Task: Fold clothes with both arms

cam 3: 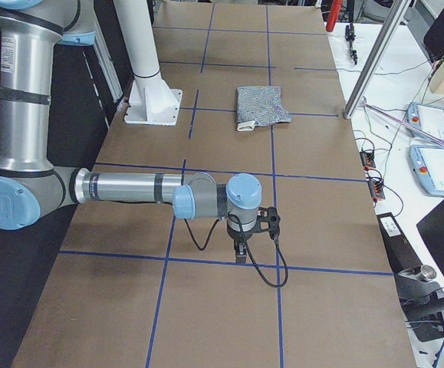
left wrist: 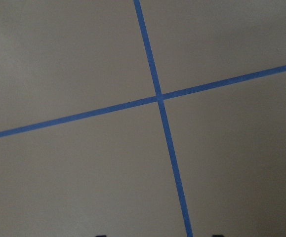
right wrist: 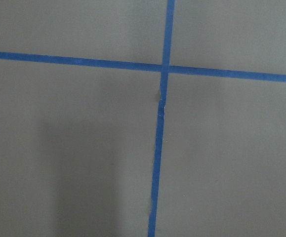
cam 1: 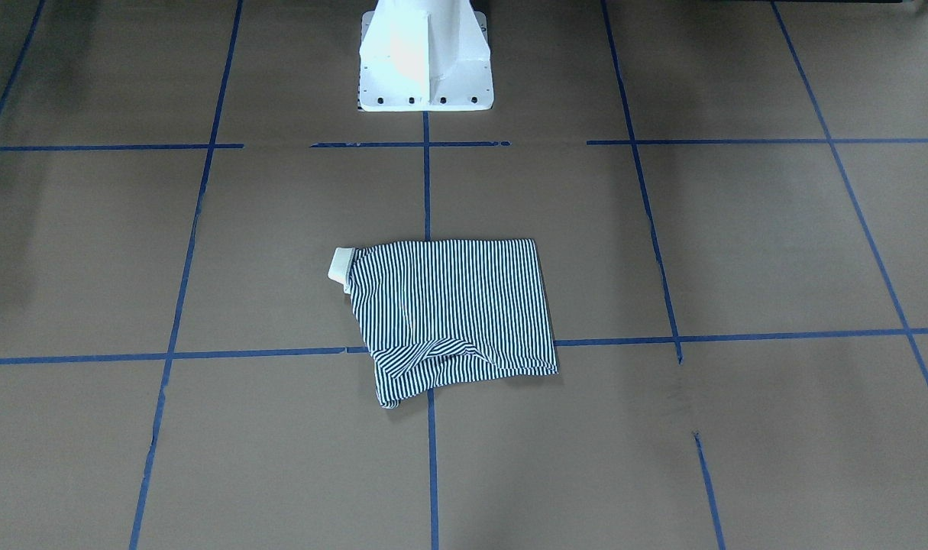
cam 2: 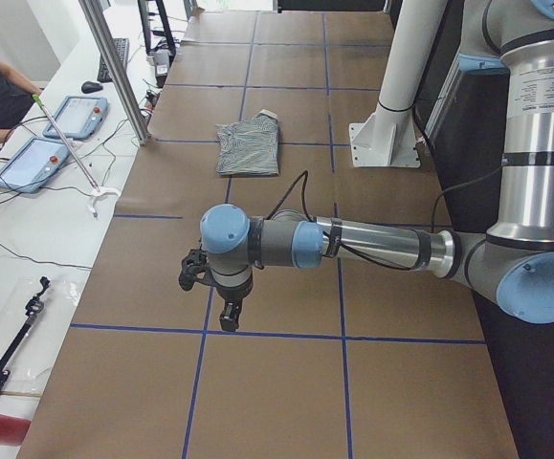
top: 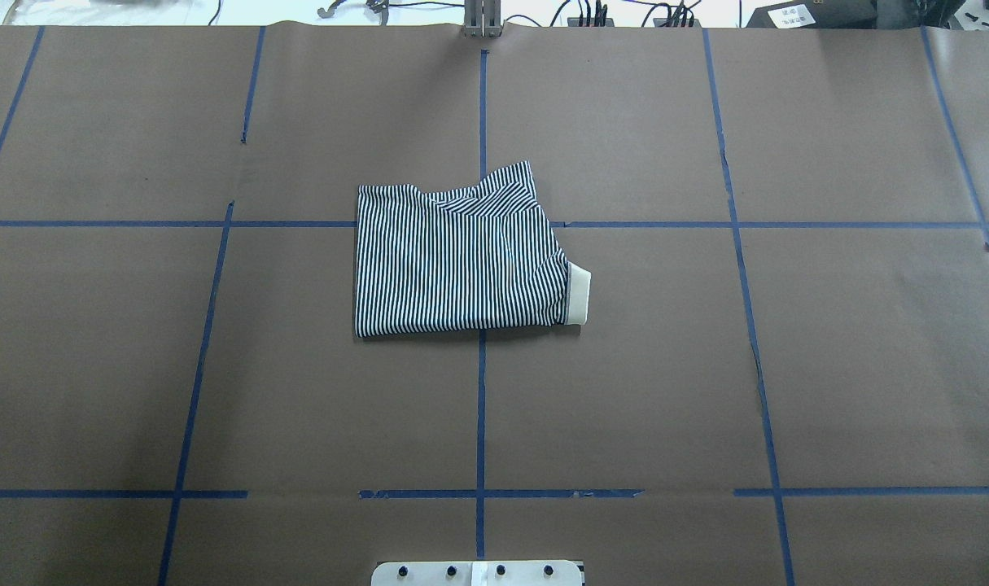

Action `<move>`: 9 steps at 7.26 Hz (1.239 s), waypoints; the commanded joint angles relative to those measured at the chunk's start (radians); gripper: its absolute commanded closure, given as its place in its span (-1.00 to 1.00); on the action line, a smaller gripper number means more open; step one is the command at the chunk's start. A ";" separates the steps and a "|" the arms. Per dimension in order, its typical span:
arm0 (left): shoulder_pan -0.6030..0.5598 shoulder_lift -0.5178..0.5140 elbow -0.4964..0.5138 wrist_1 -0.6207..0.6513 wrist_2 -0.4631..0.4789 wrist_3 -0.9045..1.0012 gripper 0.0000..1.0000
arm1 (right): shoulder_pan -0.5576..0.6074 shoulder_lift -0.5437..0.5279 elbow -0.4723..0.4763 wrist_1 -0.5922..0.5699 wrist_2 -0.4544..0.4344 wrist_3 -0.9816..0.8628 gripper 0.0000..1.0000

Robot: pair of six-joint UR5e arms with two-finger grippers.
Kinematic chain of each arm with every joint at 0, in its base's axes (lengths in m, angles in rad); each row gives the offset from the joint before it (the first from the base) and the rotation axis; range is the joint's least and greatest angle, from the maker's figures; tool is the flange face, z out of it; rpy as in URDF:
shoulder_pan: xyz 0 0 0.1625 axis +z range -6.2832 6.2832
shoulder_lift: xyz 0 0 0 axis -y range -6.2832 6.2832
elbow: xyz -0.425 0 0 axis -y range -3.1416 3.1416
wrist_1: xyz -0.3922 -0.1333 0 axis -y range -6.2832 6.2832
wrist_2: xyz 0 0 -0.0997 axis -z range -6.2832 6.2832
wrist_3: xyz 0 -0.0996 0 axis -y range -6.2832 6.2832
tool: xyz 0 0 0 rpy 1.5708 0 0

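The clothes are one striped polo shirt [cam 1: 448, 313] [top: 461, 268], lying folded into a rough rectangle at the middle of the table. Its cream collar [top: 579, 297] sticks out at one side, and a sleeve fold wrinkles the far edge. The shirt looks small in the side views [cam 2: 249, 146] [cam 3: 261, 105]. Nothing touches it. My left gripper [cam 2: 229, 321] hangs fingers-down over bare paper, far from the shirt. My right gripper [cam 3: 241, 254] hangs the same way towards the other end of the table. The left one is open; I cannot tell whether the right one is open or shut. Both wrist views show only paper and blue tape.
Brown paper with a blue tape grid [top: 481, 407] covers the table. The white pedestal base [cam 1: 424, 61] stands at the robot's edge. A side bench holds tablets [cam 2: 30, 163], cables and a metal post [cam 2: 114, 67], with a person's arm [cam 2: 9, 81] beside them.
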 commanded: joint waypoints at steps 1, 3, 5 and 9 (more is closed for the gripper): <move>0.011 0.039 0.004 -0.034 0.003 0.098 -1.00 | -0.022 0.034 -0.009 -0.039 0.019 0.002 -1.00; 0.011 0.072 0.009 -0.059 0.000 0.159 -1.00 | -0.028 0.062 -0.009 -0.069 0.019 0.002 -1.00; 0.009 0.076 0.010 -0.065 -0.010 0.153 -1.00 | -0.028 0.068 -0.012 -0.069 0.017 0.002 -1.00; 0.011 0.063 0.013 -0.060 -0.005 0.160 -1.00 | -0.028 0.098 -0.039 -0.069 0.014 0.002 -1.00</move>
